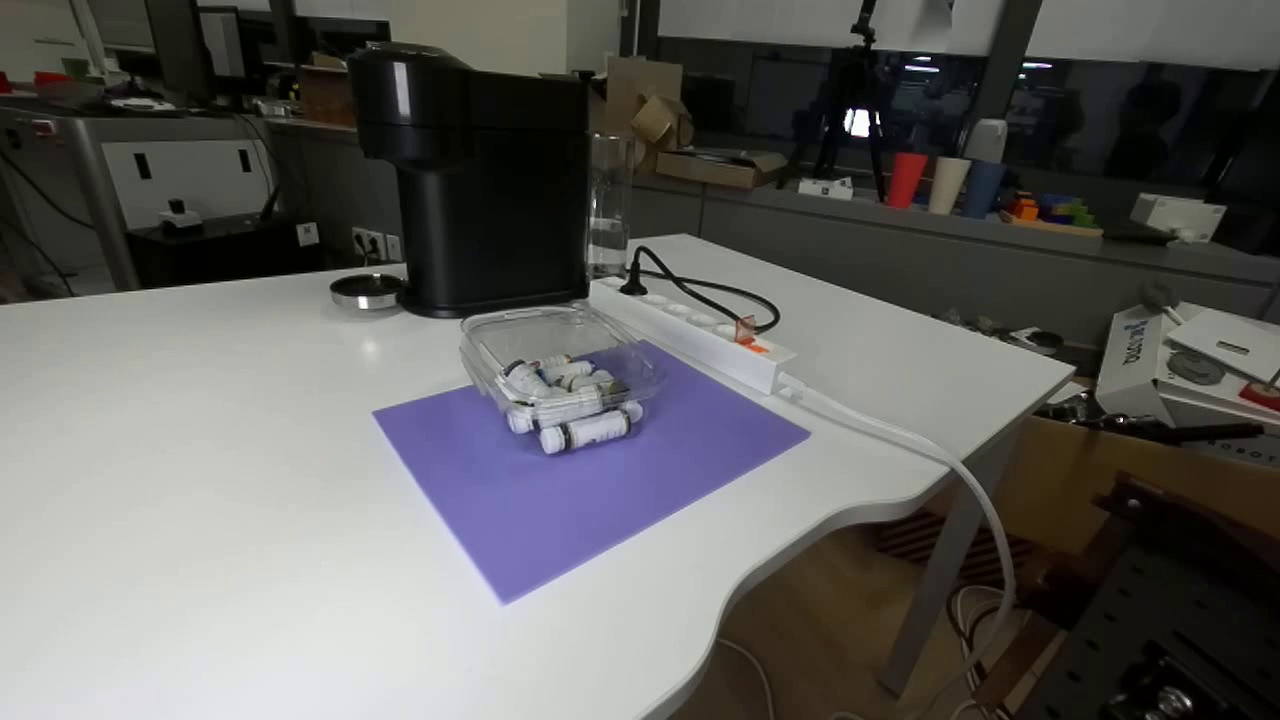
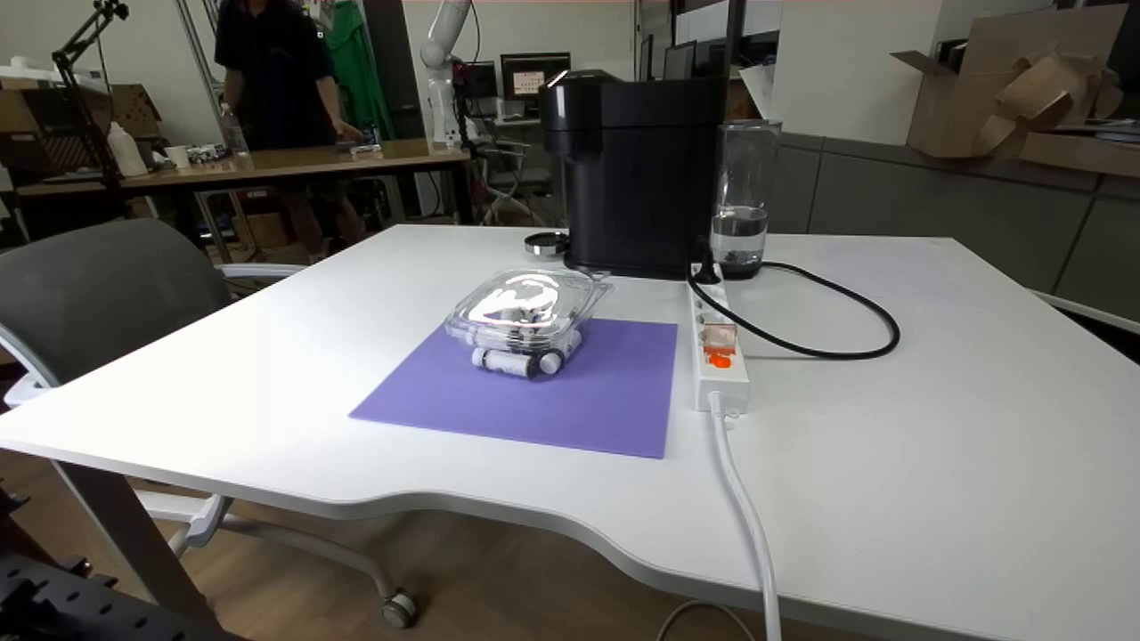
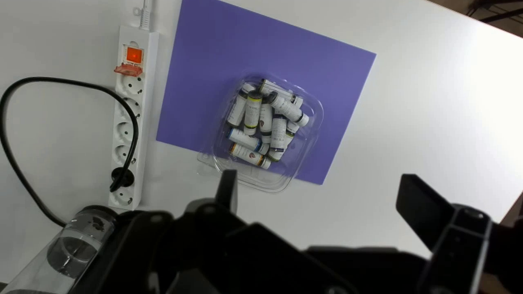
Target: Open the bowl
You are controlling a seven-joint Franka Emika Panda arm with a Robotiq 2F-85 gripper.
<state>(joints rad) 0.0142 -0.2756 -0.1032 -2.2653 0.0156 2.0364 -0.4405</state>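
Two fingers (image 3: 425, 208) of the gripper (image 3: 318, 186) stand spread, lower wrist view, while the bowl (image 3: 286, 169), at center, could spill its vials (image 3: 278, 134) if tugging the lid (image 2: 525, 301) tips it.

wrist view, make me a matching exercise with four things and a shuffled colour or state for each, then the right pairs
1. mat
2. container
3. power strip
4. tool

A. open, its jaws apart
B. has a black plug in it
C. purple
D. clear, with white tubes inside

Right pairs: 1-C; 2-D; 3-B; 4-A
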